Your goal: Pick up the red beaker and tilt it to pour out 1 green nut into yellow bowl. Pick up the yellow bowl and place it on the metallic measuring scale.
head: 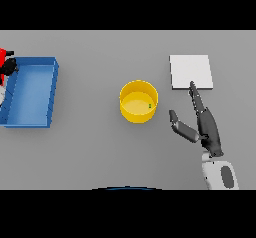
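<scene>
Seen at the table's (90, 152) middle: yellow bowl (139, 102), upright, with a tiny green nut (150, 105) lying inside near its right wall. Found just right of the bowl, apart from it: right hand (209, 127), dark, palm down, fingers straight and close together, holding nothing. Reached in from the near edge on the right side, white and grey forearm (219, 174) angled slightly leftward toward the far edge. Stretched longest finger up to the near edge of the metallic measuring scale (190, 71), fingertip (191, 85) at or just over its rim; touching or hovering could not be told. Splayed thumb (180, 125) out to the left, toward the bowl, with a gap left between thumb tip and bowl wall. Lay flat as a pale square plate, the scale, toward the far right part of the table, near the bowl but well clear of it. Sat along the left edge: blue tray (52, 89), open-topped, long side running from near to far. Glimpsed at the far left corner, partly cut off by the view's edge: red beaker (4, 57), just outside the tray's far left corner, with the dark left hand (9, 67) against it; curled round it or merely beside it, could not be told. Showed little of the left arm beyond a pale patch at the left edge beside the tray.
</scene>
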